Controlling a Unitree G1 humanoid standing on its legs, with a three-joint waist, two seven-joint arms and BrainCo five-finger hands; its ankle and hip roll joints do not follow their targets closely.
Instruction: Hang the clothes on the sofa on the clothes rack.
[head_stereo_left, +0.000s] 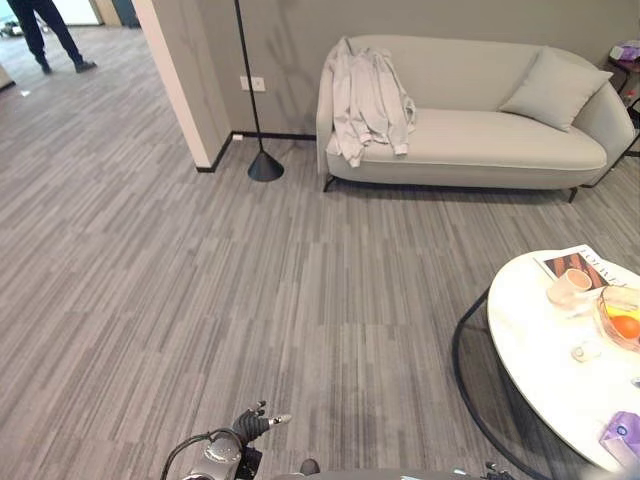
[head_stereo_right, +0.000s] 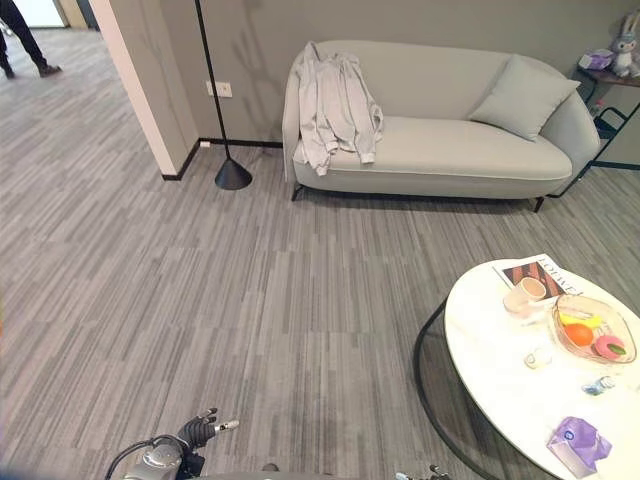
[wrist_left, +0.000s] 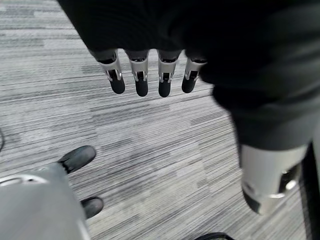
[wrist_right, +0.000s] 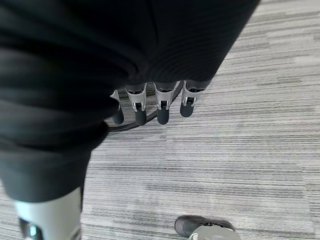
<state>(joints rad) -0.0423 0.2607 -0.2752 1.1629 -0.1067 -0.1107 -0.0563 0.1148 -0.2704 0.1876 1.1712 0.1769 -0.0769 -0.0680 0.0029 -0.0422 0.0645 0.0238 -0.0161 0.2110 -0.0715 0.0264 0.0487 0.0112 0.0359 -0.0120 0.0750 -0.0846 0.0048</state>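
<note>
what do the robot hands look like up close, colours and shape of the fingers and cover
The left robot hand has a dark ribbed cover over its back and wrist, and a row of silver fingers ending in rounded dark tips. Its thumb is a thicker silver cylinder with a dark end. The right robot hand matches: black ribbed cover, silver dark-tipped fingers, silver thumb apart from them.

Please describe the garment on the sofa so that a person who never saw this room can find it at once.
Against the far wall stands a pale grey sofa. A light grey shirt hangs over its backrest at the end nearest the black floor lamp, its sleeves reaching the seat. Unlike the smooth cushion at the sofa's other end, it is crumpled and draped.
</note>
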